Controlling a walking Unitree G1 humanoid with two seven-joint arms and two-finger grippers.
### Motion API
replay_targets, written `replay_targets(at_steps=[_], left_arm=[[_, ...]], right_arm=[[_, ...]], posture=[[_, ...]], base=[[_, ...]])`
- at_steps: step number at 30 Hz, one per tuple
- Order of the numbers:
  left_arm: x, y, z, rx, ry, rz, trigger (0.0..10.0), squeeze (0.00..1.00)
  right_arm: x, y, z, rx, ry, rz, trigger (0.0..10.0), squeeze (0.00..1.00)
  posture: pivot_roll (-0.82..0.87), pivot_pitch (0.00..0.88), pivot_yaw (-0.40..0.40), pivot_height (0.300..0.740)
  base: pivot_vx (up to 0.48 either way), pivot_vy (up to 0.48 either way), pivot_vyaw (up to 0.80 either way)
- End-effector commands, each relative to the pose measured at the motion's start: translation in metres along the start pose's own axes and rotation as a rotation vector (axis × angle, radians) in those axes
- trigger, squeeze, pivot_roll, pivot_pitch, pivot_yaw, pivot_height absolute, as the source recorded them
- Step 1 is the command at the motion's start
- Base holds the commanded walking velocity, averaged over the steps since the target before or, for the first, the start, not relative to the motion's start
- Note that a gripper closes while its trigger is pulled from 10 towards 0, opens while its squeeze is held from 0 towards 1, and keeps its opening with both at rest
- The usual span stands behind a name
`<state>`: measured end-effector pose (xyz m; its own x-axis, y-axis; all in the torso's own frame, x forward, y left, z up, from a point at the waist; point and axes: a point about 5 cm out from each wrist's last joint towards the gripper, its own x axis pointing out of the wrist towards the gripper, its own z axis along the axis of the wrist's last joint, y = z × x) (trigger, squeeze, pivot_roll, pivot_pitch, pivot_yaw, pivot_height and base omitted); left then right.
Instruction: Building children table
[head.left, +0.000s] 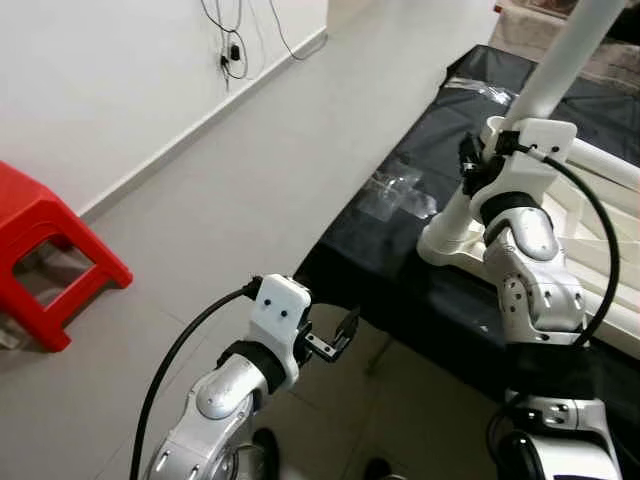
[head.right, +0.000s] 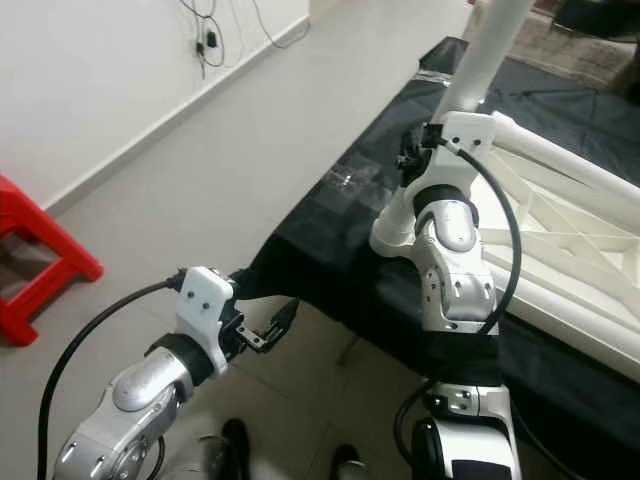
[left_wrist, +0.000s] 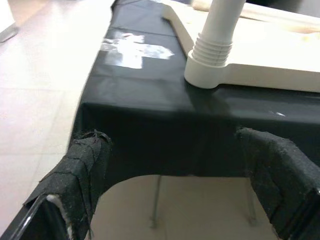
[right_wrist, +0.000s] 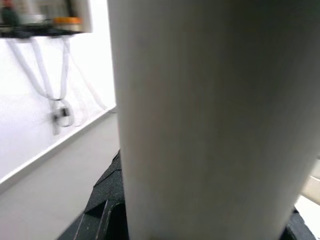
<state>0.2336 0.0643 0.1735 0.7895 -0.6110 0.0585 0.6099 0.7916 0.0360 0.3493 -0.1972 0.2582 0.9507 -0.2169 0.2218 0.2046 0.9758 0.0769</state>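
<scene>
the left pincer (head.left: 345, 330) hovers about level with, and just short of, the near edge of the black-covered surface (head.left: 400, 260), its fingers (left_wrist: 82, 165) spread with nothing between them. under that edge thin metal legs show, with open floor beneath. on the surface lies the white plastic children table (head.right: 560, 240), upside down, its corner socket (left_wrist: 207, 70) close to the surface's near edge. a white table leg (head.right: 490, 50) stands up from that socket, tilted. the right pincer (head.left: 470, 160) is at the leg just above the socket; whether it pinches the leg i cannot tell. a clear plastic bag (head.left: 400, 195) lies near the surface's left edge. farther left, wide floor runs to the wall, with a red stool (head.left: 45, 250) beside it.
</scene>
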Motion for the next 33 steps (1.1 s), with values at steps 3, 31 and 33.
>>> replay_targets(at_steps=[3, 31, 33], left_arm=[[0.001, -0.003, -0.004, -0.016, 0.015, -0.009, 10.0, 0.0], [-0.001, -0.007, -0.006, -0.024, 0.009, -0.007, 10.0, 0.0], [-0.001, -0.007, -0.006, -0.024, 0.01, -0.007, 10.0, 0.0]], right_arm=[[-0.01, -0.017, -0.04, -0.052, 0.169, -0.259, 10.0, 0.0], [0.029, 0.019, 0.005, 0.063, 0.035, -0.572, 10.0, 0.0], [0.03, 0.02, 0.008, 0.057, 0.017, -0.574, 10.0, 0.0]], posture=[[0.07, 0.294, -0.064, 0.74], [0.07, 0.238, -0.082, 0.74], [0.07, 0.235, -0.083, 0.74]], base=[[0.0, 0.0, 0.0], [0.0, 0.0, 0.0], [0.0, 0.0, 0.0]])
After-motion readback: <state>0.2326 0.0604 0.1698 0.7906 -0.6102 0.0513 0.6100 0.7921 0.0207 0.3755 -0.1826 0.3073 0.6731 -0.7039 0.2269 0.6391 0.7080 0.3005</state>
